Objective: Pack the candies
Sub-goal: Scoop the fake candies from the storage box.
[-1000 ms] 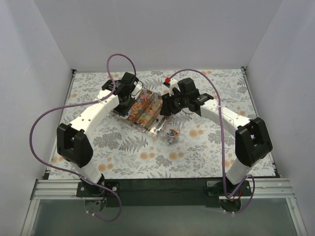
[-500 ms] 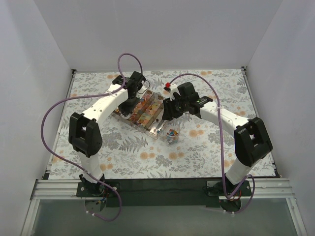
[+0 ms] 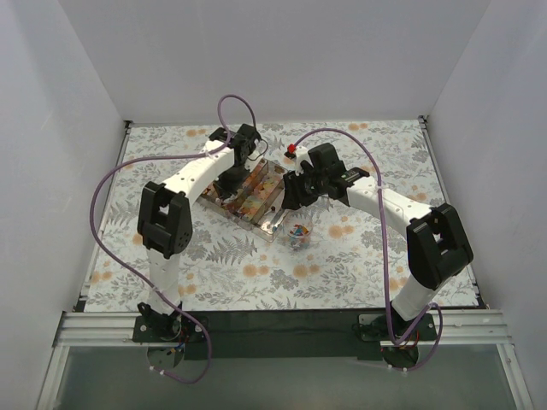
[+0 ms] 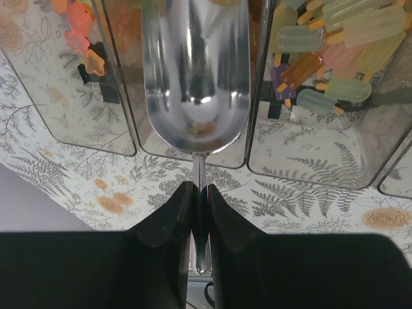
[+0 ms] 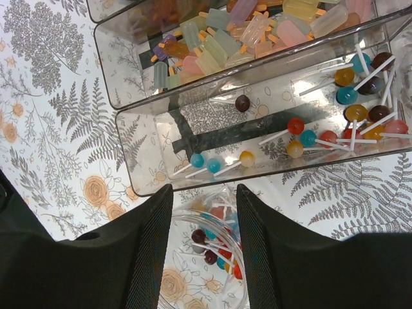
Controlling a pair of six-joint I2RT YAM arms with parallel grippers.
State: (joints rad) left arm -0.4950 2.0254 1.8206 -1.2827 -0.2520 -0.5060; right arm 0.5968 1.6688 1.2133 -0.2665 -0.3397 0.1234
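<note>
You get no readable text, label, brand or number in any view; the candies point(image 5: 219, 48) and scoop point(image 4: 196, 71) show no legible print.

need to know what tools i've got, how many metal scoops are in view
1. The metal scoop is gripped by its handle in the left gripper, jaws shut, with its bowl over the clear tray. Others may be hidden.

Pastel candies point(image 5: 212, 42), silver scoop point(image 4: 195, 64), grey-fern tablecloth point(image 3: 214, 256) with orange flowers.
</note>
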